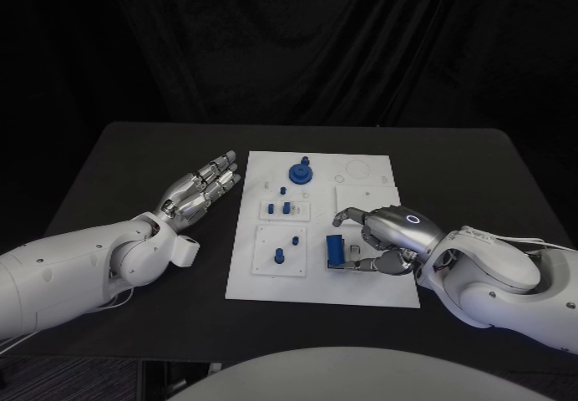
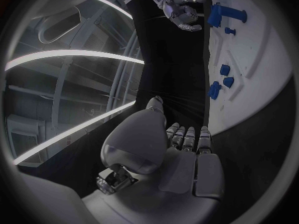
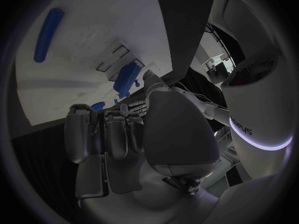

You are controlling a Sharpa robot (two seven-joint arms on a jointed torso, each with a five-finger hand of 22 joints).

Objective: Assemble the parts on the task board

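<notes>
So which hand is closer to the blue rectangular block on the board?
Right. The right hand hovers right beside the blue rectangular block, fingers curled by it. The left hand is off the task board, raised above the table.

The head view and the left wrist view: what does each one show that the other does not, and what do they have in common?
Head view alone: the black table with all its edges, the whole task board, and the round blue part standing at the board's far end. It also shows both white arms.

Left wrist view alone: the palm side of the left hand from close behind, fingers stretched out together and holding nothing.

Both: the left hand hovers beside the board, not on it, and the right hand is curled over the board beside a long blue part.
</notes>
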